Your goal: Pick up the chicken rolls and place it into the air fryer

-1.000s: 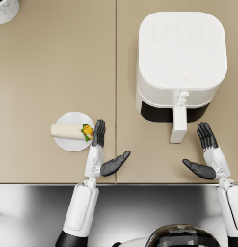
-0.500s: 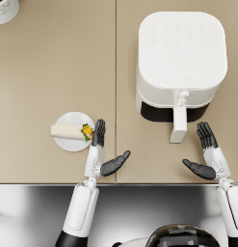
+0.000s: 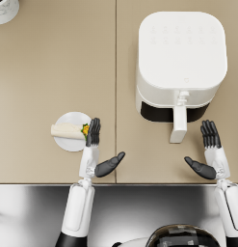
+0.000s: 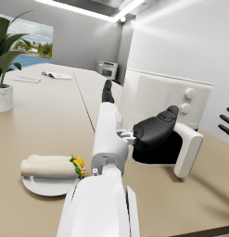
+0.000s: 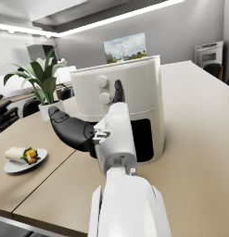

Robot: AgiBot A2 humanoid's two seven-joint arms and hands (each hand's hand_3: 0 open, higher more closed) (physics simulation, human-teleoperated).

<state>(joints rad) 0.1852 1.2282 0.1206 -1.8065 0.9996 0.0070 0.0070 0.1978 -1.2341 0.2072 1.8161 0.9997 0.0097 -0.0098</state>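
A chicken roll with yellow and green filling at one end lies on a small white plate at the table's left front; it also shows in the left wrist view and the right wrist view. My left hand is open, fingers straight, just right of the plate and apart from the roll. The white air fryer stands at the right with its drawer shut. My right hand is open near the front edge, right of the drawer handle.
A white marble plant pot stands at the far left corner, its plant seen in the left wrist view. A seam runs down the tan tabletop. The table's front edge lies just under both wrists.
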